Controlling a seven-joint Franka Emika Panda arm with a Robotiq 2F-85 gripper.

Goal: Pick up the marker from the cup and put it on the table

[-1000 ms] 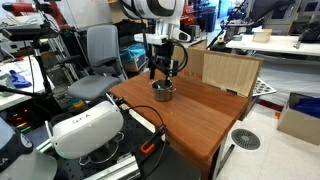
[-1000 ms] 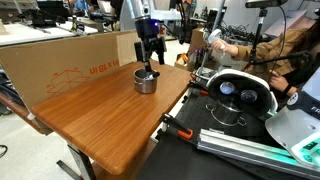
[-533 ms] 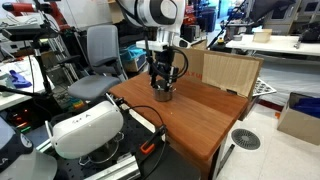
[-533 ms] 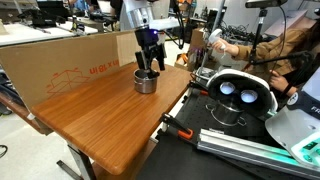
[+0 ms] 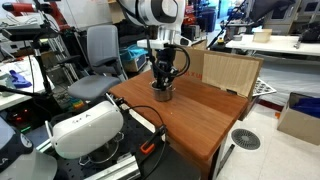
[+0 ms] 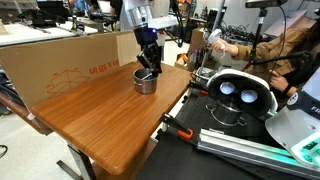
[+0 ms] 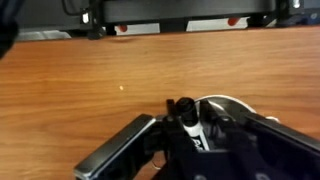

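The shiny grey cup (image 5: 162, 95) (image 6: 146, 83) stands near the far part of the reddish-brown table (image 5: 205, 118) (image 6: 100, 112). In both exterior views my gripper (image 5: 163, 82) (image 6: 148, 69) points down at a slant with its fingertips dipped into the cup's mouth. In the wrist view the marker (image 7: 184, 110), black-capped with a white printed body, stands upright between the black fingers of the gripper (image 7: 190, 130), which is closing on it. Behind the marker, part of the cup's rim (image 7: 229, 100) shows. In the second exterior view the marker's white body shows beside the fingers.
A pale plywood panel (image 5: 226, 70) stands at the table's far edge, and a cardboard box (image 6: 70, 62) stands along one side. A white headset (image 5: 85, 128) (image 6: 236, 92) sits off the table's near end. An office chair (image 5: 96, 58) and a seated person (image 6: 250, 48) are nearby.
The gripper has dropped from above the cup into its mouth, and its jaws have gone from wide open to partly closed around the marker. The cup has not moved.
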